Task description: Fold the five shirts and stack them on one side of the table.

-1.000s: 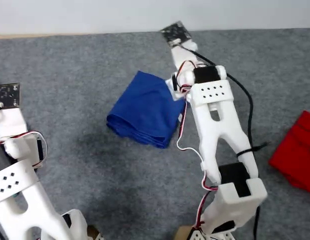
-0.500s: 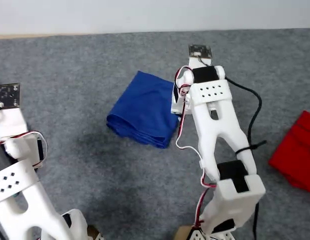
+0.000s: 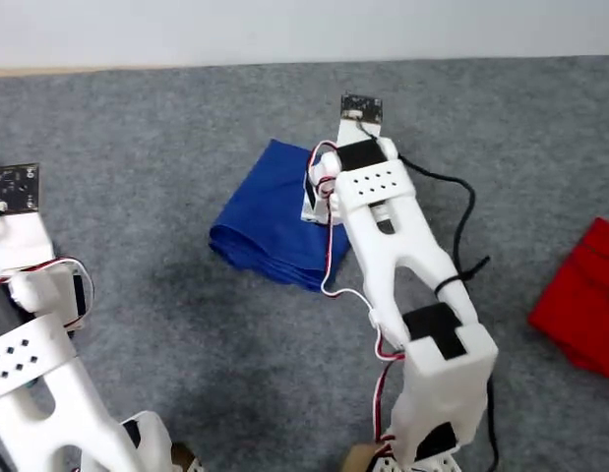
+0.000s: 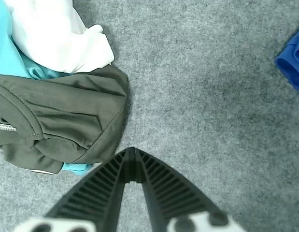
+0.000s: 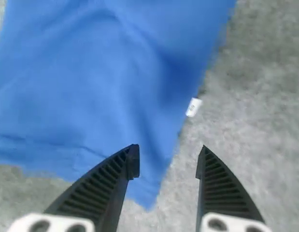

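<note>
A folded blue shirt (image 3: 270, 221) lies on the grey table mat (image 3: 186, 108) near the middle. The right arm (image 3: 368, 187) hangs over the shirt's right edge. In its wrist view my right gripper (image 5: 166, 162) is open, straddling the edge of the blue shirt (image 5: 101, 72), beside a small white tag (image 5: 192, 106). My left gripper (image 4: 132, 153) is shut and empty above bare mat, next to a pile: a dark grey shirt (image 4: 62, 121), a white shirt (image 4: 57, 34) and a light blue shirt (image 4: 4, 43). A red shirt (image 3: 584, 295) lies at the right edge.
The left arm (image 3: 38, 364) stands at the lower left of the high view. Open mat lies between it and the blue shirt. A corner of the blue shirt (image 4: 291, 63) shows in the left wrist view. The mat's far edge meets a pale wall.
The right arm has swung left, bringing its gripper from beside the blue shirt to over the shirt's right edge. The left arm has kept still.
</note>
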Robot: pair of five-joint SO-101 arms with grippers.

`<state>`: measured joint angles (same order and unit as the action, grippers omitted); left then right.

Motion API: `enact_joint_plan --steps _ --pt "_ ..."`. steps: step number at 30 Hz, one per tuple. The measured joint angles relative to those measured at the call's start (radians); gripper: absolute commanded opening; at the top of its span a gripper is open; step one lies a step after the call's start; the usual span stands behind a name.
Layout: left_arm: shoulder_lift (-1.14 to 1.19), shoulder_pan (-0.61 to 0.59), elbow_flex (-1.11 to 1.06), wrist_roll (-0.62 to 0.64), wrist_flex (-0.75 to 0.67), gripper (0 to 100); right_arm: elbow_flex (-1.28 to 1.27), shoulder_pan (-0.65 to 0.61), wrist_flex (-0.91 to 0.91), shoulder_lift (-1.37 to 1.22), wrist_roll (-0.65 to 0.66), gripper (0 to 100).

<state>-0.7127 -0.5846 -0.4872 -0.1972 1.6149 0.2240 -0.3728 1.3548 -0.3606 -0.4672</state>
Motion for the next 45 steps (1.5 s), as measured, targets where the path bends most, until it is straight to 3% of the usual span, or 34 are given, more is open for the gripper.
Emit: enact_joint_plan --steps 14,32,39,45 --pt "0.000 0.000 0.000 0.000 0.000 0 0.015 -0.002 -0.160 -0.224 0.000 20.9" --pt "0.000 0.000 0.000 0.000 0.000 0 0.193 -0.008 -0.187 -0.400 -0.008 20.3" --pt "0.000 0.000 0.000 0.000 0.000 0 0.198 -0.003 -0.186 -0.404 -0.040 0.3" --pt "0.000 0.000 0.000 0.000 0.000 0 0.215 0.002 -0.187 -0.410 -0.014 1.0"
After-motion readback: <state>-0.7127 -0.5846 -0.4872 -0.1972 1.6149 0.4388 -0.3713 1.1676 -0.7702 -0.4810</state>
